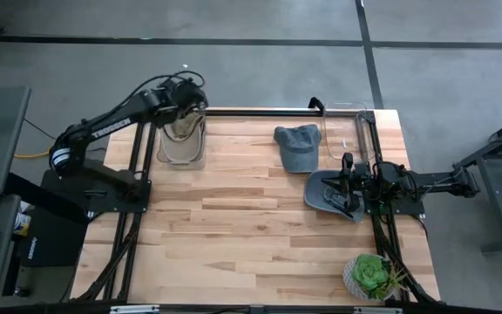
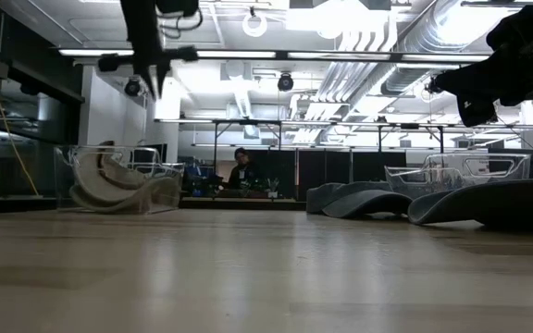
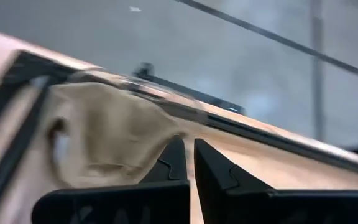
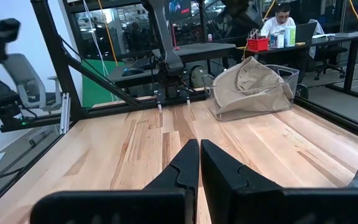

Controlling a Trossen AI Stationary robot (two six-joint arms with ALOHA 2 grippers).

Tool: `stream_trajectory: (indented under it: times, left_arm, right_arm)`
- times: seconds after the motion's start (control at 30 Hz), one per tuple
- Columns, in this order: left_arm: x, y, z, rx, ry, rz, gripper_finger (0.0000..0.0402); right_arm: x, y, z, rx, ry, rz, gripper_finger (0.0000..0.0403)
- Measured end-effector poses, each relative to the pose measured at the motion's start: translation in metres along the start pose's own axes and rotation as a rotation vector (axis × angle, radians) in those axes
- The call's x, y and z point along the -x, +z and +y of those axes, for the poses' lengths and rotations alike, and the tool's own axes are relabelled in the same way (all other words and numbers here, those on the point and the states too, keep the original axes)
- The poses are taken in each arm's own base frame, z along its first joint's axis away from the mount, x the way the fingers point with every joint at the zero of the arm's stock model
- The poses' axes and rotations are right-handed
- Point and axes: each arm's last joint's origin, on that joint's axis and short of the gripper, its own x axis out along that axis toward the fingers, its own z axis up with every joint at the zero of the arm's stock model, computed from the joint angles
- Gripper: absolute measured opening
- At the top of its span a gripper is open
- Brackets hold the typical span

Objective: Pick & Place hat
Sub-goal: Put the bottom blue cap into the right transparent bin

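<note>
A tan hat (image 1: 181,144) lies in a clear bin (image 2: 118,180) at the table's far left; the right wrist view shows it as well (image 4: 250,87). My left gripper (image 1: 194,112) (image 3: 189,158) hangs shut above that bin, fingers pointing down (image 2: 153,83), clear of the hat. A blue-grey cap (image 1: 296,146) lies crown-up on the wood near the far edge. A darker grey hat (image 1: 322,194) (image 2: 489,203) lies on the table at the right. My right gripper (image 1: 340,183) (image 4: 199,152) is shut and raised over it (image 2: 489,74).
An empty clear bin (image 1: 347,131) (image 2: 452,171) stands at the far right corner. A potted succulent (image 1: 369,275) sits at the near right corner. Black frame rails (image 1: 260,112) run along the table's far and side edges. Bare wood (image 1: 242,227) fills the middle and near part. A person sits beyond the table (image 2: 241,171).
</note>
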Motion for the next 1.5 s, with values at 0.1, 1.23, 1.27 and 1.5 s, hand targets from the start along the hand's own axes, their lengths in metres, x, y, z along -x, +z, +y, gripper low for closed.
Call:
stream_trajectory:
  times: [0.1, 1.23, 1.27, 1.5]
  left_arm:
    - [0.023, -0.008, -0.005, -0.033, -0.132, 0.013, 0.0000]
    - [0.096, -0.102, 0.039, -0.407, -0.984, 0.355, 0.0000]
    - [0.095, -0.102, 0.042, -0.374, -1.045, 0.354, 0.0000]
    - [0.070, -0.116, 0.088, -0.253, -1.199, 0.364, 0.0000]
  right_arm:
    - [0.000, 0.000, 0.000, 0.000, 0.000, 0.000, 0.0012]
    - [0.000, 0.000, 0.000, 0.000, 0.000, -0.002, 0.0012]
    - [0.000, 0.000, 0.000, 0.000, 0.000, -0.002, 0.0012]
    - [0.000, 0.000, 0.000, 0.001, -0.001, 0.006, 0.0012]
